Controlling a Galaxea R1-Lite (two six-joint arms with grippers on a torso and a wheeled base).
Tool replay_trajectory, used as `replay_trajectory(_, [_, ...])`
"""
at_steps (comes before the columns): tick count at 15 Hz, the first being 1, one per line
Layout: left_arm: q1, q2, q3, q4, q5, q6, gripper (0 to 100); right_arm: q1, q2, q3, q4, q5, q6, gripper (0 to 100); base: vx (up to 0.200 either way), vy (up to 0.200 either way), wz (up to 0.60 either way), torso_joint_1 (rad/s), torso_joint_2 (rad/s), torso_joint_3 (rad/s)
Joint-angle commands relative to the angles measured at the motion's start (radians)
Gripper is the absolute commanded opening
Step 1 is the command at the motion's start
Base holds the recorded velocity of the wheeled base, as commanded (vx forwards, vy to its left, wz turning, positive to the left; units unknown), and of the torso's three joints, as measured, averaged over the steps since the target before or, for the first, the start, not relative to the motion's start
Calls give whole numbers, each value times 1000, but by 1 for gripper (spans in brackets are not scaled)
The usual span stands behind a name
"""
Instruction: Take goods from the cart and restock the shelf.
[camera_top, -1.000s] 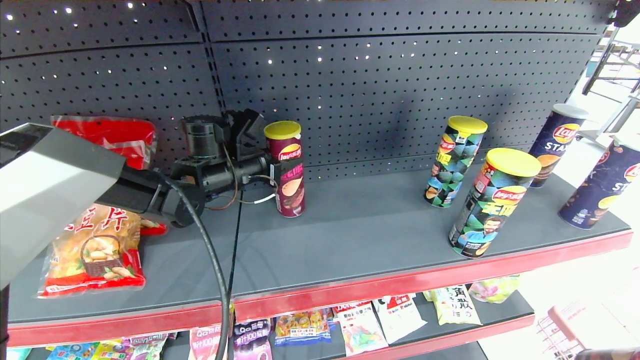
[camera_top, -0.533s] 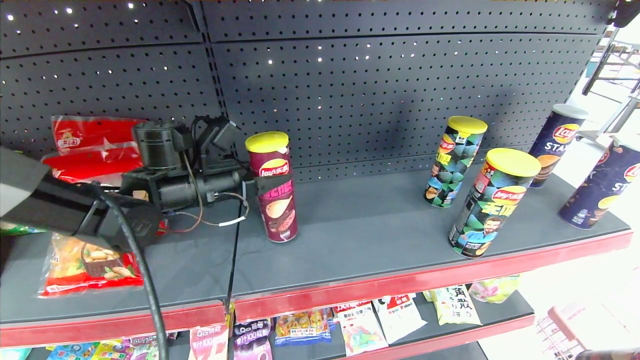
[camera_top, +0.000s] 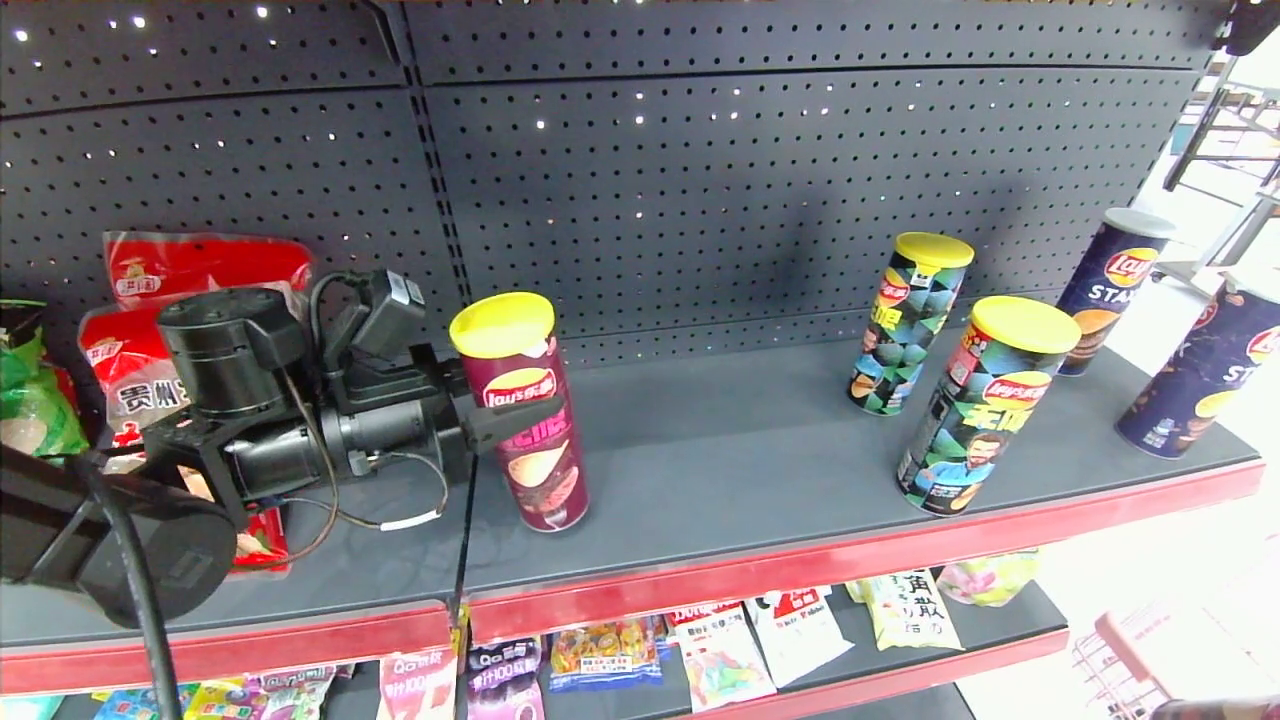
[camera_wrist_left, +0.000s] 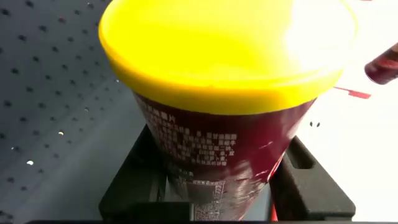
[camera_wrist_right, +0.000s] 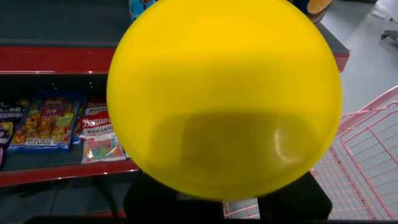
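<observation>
A maroon chip can (camera_top: 530, 420) with a yellow lid stands upright near the front of the grey shelf (camera_top: 720, 470). My left gripper (camera_top: 505, 418) is shut on its middle, reaching in from the left. In the left wrist view the same maroon can (camera_wrist_left: 224, 143) sits between the black fingers (camera_wrist_left: 134, 186) of the left gripper (camera_wrist_left: 217, 199). In the right wrist view a second can's yellow lid (camera_wrist_right: 224, 93) hides most of my right gripper (camera_wrist_right: 224, 208), which is shut on that can in front of the shelf's red edge (camera_wrist_right: 50, 59).
Two green-patterned cans (camera_top: 910, 325) (camera_top: 985, 405) and two navy cans (camera_top: 1110, 290) (camera_top: 1200, 370) stand at the shelf's right. Red snack bags (camera_top: 200, 270) lie at the left. Small snack bags (camera_top: 720, 650) fill the lower shelf. A pink cart (camera_wrist_right: 373, 162) is at the lower right.
My left arm has drawn the maroon can from the back panel toward the shelf's front edge and slightly left. The other cans have stayed in place.
</observation>
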Motion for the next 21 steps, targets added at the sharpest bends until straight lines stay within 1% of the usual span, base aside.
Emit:
replay_trajectory(1, [-23, 17, 19, -8, 4, 0, 0, 0, 0, -1, 0, 0, 0, 0, 0, 0, 0, 0, 0, 0])
replay_trajectory(3, [-52, 41, 7, -12, 11, 0, 0, 0, 1, -1, 0, 0, 0, 0, 0, 0, 0, 0, 0, 0])
replay_trajectory(8, [-73, 97, -32, -15, 41, 1, 0, 0, 0, 1, 0, 0, 0, 0, 0, 0, 0, 0, 0, 0])
replay_trajectory(9, [-84, 98, -36, -15, 54, 1, 0, 0, 0, 2, 0, 0, 0, 0, 0, 0, 0, 0, 0, 0])
replay_trajectory(11, [-99, 97, -38, -15, 61, 1, 0, 0, -2, 5, 0, 0, 0, 0, 0, 0, 0, 0, 0, 0])
replay_trajectory(13, [-99, 113, -36, -16, 61, 3, 0, 0, -5, 5, 0, 0, 0, 0, 0, 0, 0, 0, 0, 0])
replay_trajectory(15, [-99, 112, -33, -45, 53, 7, 0, 0, -3, 5, 5, 0, 0, 0, 0, 0, 0, 0, 0, 0])
replay_trajectory(18, [-72, 110, -32, -50, 48, 7, 0, 0, -5, 4, 14, 0, 0, 0, 0, 0, 0, 0, 0, 0])
replay_trajectory(21, [-65, 101, -21, -51, 47, 7, 0, 0, -3, 5, 16, 0, 0, 0, 0, 0, 0, 0, 0, 0])
